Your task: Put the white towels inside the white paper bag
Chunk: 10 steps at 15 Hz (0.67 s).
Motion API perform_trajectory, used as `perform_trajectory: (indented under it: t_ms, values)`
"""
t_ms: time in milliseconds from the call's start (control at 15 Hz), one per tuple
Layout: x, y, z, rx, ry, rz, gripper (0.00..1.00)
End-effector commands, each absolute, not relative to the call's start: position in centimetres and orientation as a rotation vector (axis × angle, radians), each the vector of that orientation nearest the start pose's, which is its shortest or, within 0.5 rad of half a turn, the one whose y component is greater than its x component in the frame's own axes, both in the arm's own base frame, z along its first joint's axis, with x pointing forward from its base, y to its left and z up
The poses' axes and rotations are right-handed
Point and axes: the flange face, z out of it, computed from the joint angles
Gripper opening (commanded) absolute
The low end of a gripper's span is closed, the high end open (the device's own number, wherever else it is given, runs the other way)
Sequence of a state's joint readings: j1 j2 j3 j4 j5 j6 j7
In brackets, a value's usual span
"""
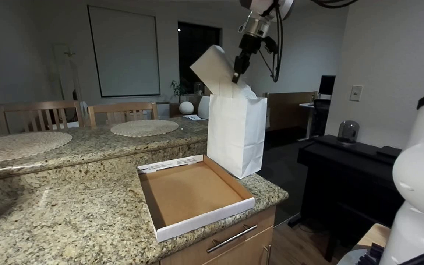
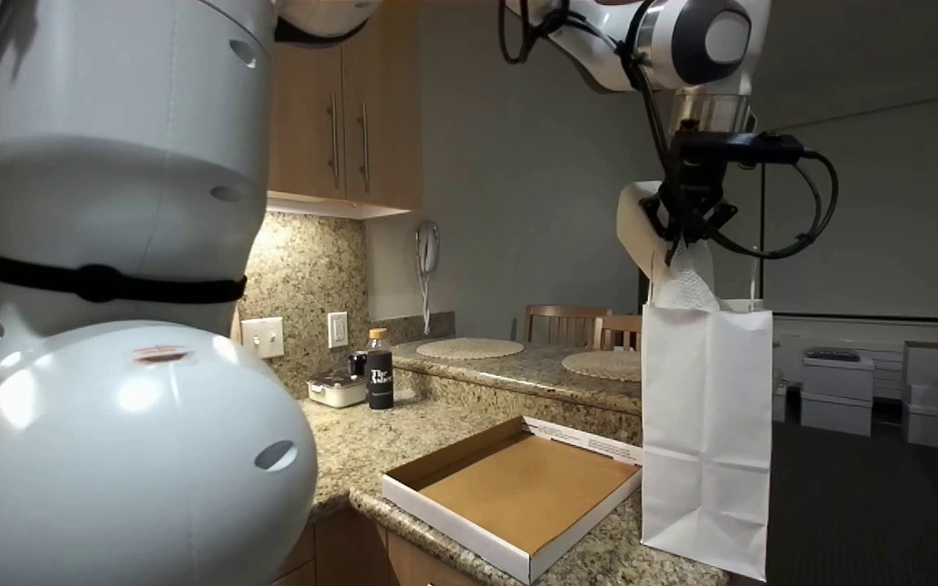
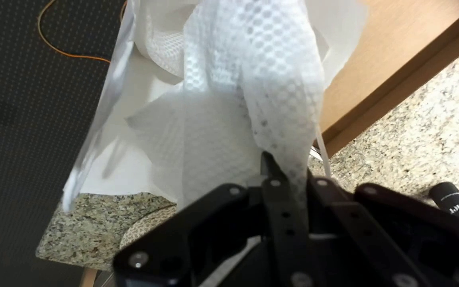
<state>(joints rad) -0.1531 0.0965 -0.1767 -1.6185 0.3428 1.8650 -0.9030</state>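
Note:
The white paper bag (image 1: 230, 132) stands upright at the counter's right end; it also shows in an exterior view (image 2: 705, 439) and in the wrist view (image 3: 104, 115). A rumpled white towel (image 3: 273, 52) with a dimpled texture runs from between my fingers down into the bag's mouth. A broad pale flap of it (image 1: 212, 70) sticks up beside the gripper, above the rim. My gripper (image 1: 235, 78) points down just above the bag's opening, also seen in an exterior view (image 2: 677, 252). In the wrist view the fingers (image 3: 289, 167) are close together with towel between them. The bag's bottom is hidden.
A shallow brown cardboard tray with white outer walls (image 1: 206, 222) lies beside the bag on the granite counter (image 1: 68, 217). Round woven placemats (image 1: 144, 127) lie on the raised ledge. A dark bottle (image 2: 379, 374) stands farther back. The counter's edge is close to the bag.

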Motion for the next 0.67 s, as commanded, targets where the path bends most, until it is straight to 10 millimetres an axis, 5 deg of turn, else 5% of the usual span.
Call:
perform_trajectory:
  t_ms: [0, 600]
  values:
    - [58.5, -18.8, 56.5, -2.793, -0.690, -0.531, 0.02]
    - [58.1, -21.7, 54.5, -2.810, -0.596, -0.525, 0.02]
